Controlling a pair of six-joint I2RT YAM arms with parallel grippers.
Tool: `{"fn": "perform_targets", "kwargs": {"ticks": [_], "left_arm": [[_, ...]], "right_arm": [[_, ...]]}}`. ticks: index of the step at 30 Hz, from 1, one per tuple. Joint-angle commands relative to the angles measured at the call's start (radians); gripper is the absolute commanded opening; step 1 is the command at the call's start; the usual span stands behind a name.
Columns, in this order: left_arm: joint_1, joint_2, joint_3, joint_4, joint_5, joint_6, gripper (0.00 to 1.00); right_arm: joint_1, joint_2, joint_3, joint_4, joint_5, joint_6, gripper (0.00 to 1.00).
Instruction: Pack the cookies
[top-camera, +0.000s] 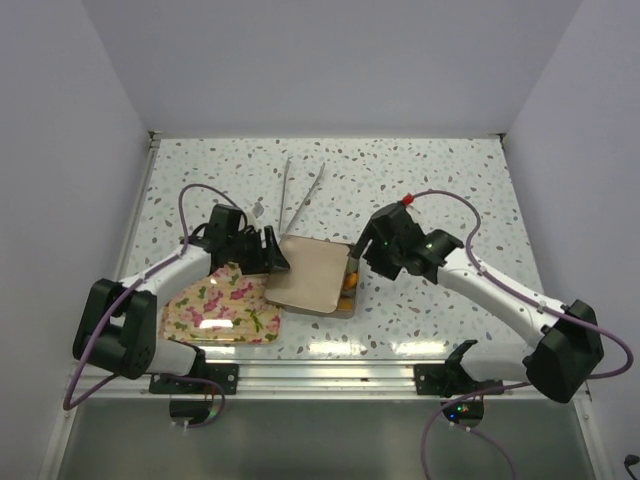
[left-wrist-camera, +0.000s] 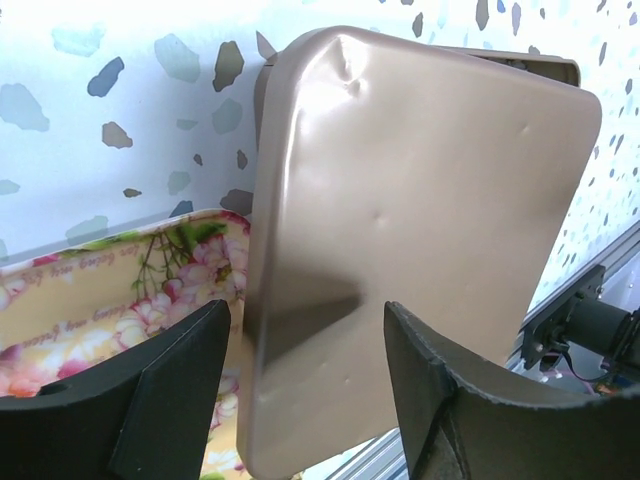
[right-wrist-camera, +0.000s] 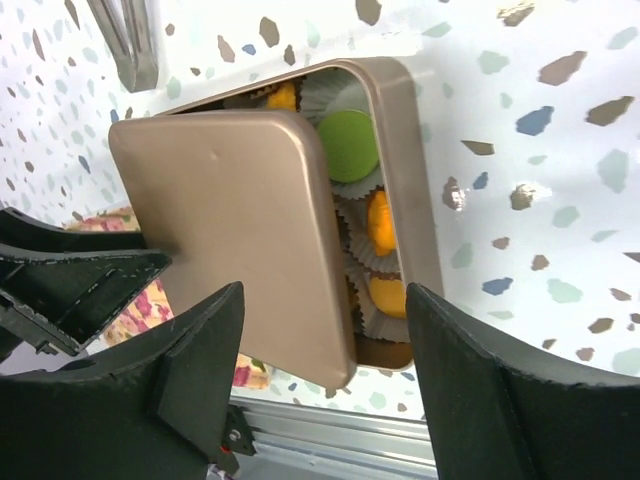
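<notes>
The cookies sit in white paper cups inside a bronze tin (right-wrist-camera: 420, 200). A light green one (right-wrist-camera: 348, 145) and orange ones (right-wrist-camera: 381, 222) show along its uncovered right side (top-camera: 347, 283). A plain bronze lid (top-camera: 308, 272) (left-wrist-camera: 420, 200) (right-wrist-camera: 230, 220) lies askew over the tin and hides the other cookies. My left gripper (top-camera: 272, 252) (left-wrist-camera: 305, 380) is open at the lid's left edge, holding nothing. My right gripper (top-camera: 362, 262) (right-wrist-camera: 325, 370) is open well above the tin's right side, with nothing between its fingers.
A floral lid (top-camera: 222, 305) (left-wrist-camera: 110, 300) lies left of the tin, under the left arm. Metal tongs (top-camera: 297, 195) (right-wrist-camera: 125, 40) rest on the speckled table behind the tin. The aluminium rail (top-camera: 330, 375) runs along the near table edge.
</notes>
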Motion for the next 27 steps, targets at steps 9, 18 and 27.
{"fn": "perform_targets", "kwargs": {"ticks": [9,18,27], "left_arm": [[-0.129,0.008,0.029,0.024,-0.121,-0.131,0.64],[-0.171,0.037,0.050,-0.003,-0.213,-0.228,0.61],[-0.225,0.108,0.152,-0.052,-0.293,-0.328,0.60]], "right_arm": [[-0.072,-0.137,-0.158,-0.105,0.003,-0.045,0.46],[-0.081,-0.171,-0.228,-0.079,-0.061,-0.104,0.32],[-0.081,-0.073,-0.261,0.068,-0.213,-0.170,0.22]]}}
